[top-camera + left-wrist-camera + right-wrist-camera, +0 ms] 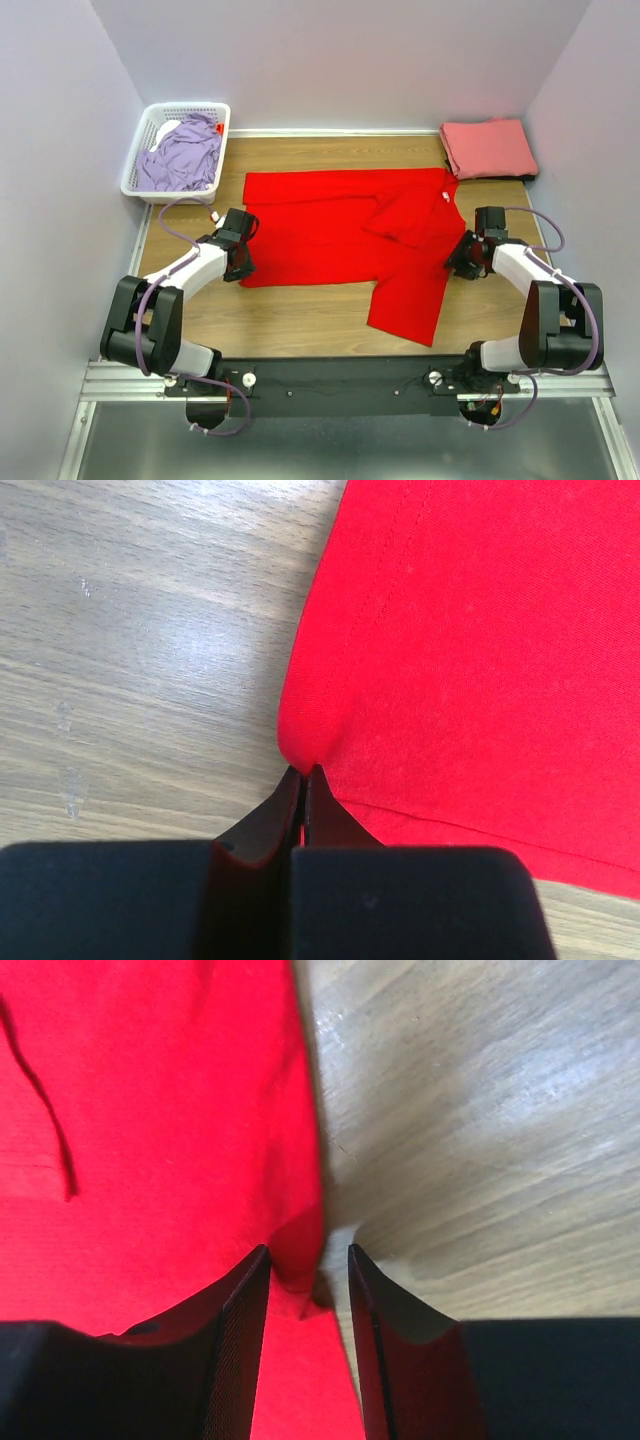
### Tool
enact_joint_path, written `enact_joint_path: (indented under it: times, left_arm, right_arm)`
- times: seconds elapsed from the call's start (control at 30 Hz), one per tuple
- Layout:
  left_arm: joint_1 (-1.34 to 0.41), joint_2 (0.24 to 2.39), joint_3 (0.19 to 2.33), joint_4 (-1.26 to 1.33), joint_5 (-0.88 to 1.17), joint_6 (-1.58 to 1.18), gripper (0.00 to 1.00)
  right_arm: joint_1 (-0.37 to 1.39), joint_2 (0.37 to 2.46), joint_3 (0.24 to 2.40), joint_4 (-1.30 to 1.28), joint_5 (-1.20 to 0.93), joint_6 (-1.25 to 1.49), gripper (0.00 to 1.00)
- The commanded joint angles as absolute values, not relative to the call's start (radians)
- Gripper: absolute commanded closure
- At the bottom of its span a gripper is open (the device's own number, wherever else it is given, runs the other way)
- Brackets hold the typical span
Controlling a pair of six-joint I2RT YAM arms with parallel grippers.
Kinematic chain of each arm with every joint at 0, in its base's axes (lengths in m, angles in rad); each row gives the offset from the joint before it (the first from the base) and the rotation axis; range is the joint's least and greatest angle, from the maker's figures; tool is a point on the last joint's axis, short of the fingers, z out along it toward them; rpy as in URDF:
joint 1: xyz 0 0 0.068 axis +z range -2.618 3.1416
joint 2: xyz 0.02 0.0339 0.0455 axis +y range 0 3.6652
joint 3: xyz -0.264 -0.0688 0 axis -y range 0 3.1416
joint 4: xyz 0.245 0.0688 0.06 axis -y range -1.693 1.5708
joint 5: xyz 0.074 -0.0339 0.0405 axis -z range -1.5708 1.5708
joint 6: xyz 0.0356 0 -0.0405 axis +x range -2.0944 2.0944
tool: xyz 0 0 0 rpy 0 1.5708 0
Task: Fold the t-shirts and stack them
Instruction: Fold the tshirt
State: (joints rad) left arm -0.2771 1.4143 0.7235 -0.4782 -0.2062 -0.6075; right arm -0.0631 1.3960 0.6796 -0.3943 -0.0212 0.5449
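A wooden table [300,330] carries the red shirt [330,240], spread flat across its middle with one sleeve turned in over the chest and the other hanging toward the near edge. At the far left corner a white basket [140,180] holds the crumpled lavender shirt [185,155]. At the far right corner the pink shirt [488,148] lies folded, the start of the stack.

The left gripper [303,780] is pinched tight on the red shirt's left edge, with cloth bunched at its tips. The right gripper [310,1255] sits low at the shirt's right edge, its jaws part open, a small ridge of red cloth between them but not clamped.

The step in hand appears to be taking hold of both sides of the red shirt for its next fold. The next move likely calls for the right jaws to pinch that ridge, then both arms to lift together and carry the cloth over evenly, keeping it taut and free of wrinkles.
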Motion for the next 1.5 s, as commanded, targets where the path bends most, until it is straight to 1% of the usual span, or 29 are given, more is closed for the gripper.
enact_joint_path:
  times: [0.0,0.07,0.17,0.27,0.3,0.4,0.63,0.83,1.27,1.47]
  left_arm:
    - [-0.279,1.388,0.710,-0.491,-0.207,-0.607,1.00]
    - [-0.279,1.385,0.709,-0.492,-0.207,-0.609,1.00]
    - [-0.278,1.384,0.712,-0.495,-0.209,-0.609,1.00]
    - [-0.276,1.381,0.718,-0.506,-0.210,-0.609,1.00]
    - [-0.275,1.376,0.722,-0.517,-0.207,-0.609,1.00]
    - [-0.267,1.361,0.739,-0.541,-0.195,-0.606,1.00]
    - [-0.213,1.253,0.793,-0.675,-0.207,-0.565,1.00]
    - [-0.117,1.242,0.814,-0.634,-0.153,-0.512,1.00]
    - [-0.083,1.492,0.989,-0.514,-0.109,-0.422,1.00]
    - [-0.080,1.611,1.083,-0.486,-0.089,-0.407,1.00]
  right_arm:
    - [-0.077,1.419,0.644,-0.356,-0.063,0.566,0.57]
    - [-0.083,1.417,0.638,-0.353,-0.067,0.565,0.59]
    - [-0.103,1.416,0.632,-0.350,-0.086,0.560,0.64]
    - [-0.117,1.404,0.626,-0.351,-0.095,0.555,0.78]
    - [-0.124,1.398,0.621,-0.357,-0.101,0.555,0.88]
    - [-0.133,1.359,0.614,-0.400,-0.113,0.557,0.99]
    - [-0.152,1.270,0.667,-0.560,-0.158,0.566,0.99]
    - [-0.153,1.288,0.751,-0.598,-0.158,0.549,0.99]
    - [-0.152,1.514,1.034,-0.595,-0.213,0.503,0.99]
    - [-0.152,1.637,1.115,-0.592,-0.192,0.491,0.99]
